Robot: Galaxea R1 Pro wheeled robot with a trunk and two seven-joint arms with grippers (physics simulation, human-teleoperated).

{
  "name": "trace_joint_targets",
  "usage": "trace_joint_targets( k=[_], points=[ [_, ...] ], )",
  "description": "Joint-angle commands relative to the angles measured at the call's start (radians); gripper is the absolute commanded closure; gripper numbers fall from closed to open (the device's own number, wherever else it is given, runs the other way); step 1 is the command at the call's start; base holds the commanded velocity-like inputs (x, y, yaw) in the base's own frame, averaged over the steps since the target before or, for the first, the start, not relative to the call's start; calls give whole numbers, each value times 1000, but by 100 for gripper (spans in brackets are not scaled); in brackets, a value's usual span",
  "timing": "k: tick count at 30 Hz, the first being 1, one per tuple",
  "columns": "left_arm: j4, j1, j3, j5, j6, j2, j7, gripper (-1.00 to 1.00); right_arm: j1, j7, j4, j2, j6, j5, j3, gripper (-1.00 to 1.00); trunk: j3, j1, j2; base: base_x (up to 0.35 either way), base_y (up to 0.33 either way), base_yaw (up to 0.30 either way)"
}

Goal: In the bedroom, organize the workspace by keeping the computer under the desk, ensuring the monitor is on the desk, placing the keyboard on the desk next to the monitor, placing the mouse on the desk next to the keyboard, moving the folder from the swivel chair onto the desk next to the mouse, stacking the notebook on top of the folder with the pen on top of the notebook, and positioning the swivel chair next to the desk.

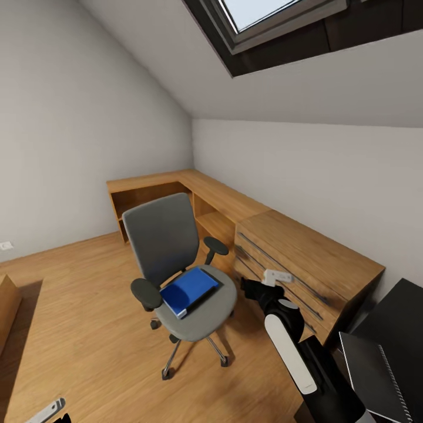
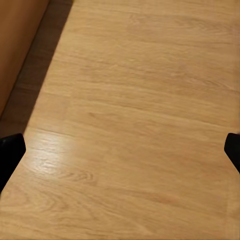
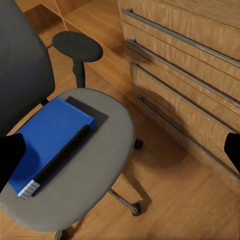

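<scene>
Head view: the swivel chair (image 1: 179,276) stands in the middle of the frame on the oak floor (image 1: 88,329), with the folder (image 1: 189,290) lying flat on its grey seat, so the move of the folder to the desk is not yet done. Right of the chair is a light-wood drawer chest (image 1: 305,264), joined to a low wooden shelf unit (image 1: 188,197) that runs into the far corner. At the lower right edge a glossy black surface shows, probably the desk (image 1: 399,317), with a thin grey notebook (image 1: 373,376) on it. The right arm reaches from the lower right toward the chair, its gripper (image 1: 249,286) just beside the seat's right edge; its fingers cannot be judged here. From what shows, I judge the task to be at an early stage, with the folder, the stacking and the chair's placing all left to do.

Left wrist view: bare floor planks, a darker wooden edge at the upper left, and the two dark fingertips (image 2: 11,152) at the frame's left and right edges, spread wide with nothing between them.

Right wrist view: here the folder lies at lower left on the seat, its white page edges and dark spine showing, a detail the head view gives poorly. The armrest (image 3: 77,47) sits at upper left, the chest's drawers at upper right. The fingertips (image 3: 10,155) stand wide apart, empty, above the folder and seat
</scene>
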Motion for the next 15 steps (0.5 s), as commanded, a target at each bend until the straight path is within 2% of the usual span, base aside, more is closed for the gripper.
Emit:
trace_joint_targets(
  k=[1, 11, 13, 15],
  points=[
    [3, 0, -2, 5, 3, -1, 3, -100, -1, -6, 0, 0, 2, -10, 4, -100, -1, 0, -1, 0, 0, 0],
    [7, 0, -2, 4, 1, -1, 3, -100, -1, -5, -3, 1, -11, -9, 6, -100, -1, 0, -1, 0, 0, 7],
    [9, 0, -2, 4, 1, -1, 2, -100, -1, -6, -2, 1, -18, -9, 5, -100, -1, 0, -1, 14, 0, 112],
    [18, 0, -2, 3, 0, -1, 2, -100, -1, -6, 0, 2, -31, -10, 6, -100, -1, 0, -1, 234, 0, 240]
  ],
)
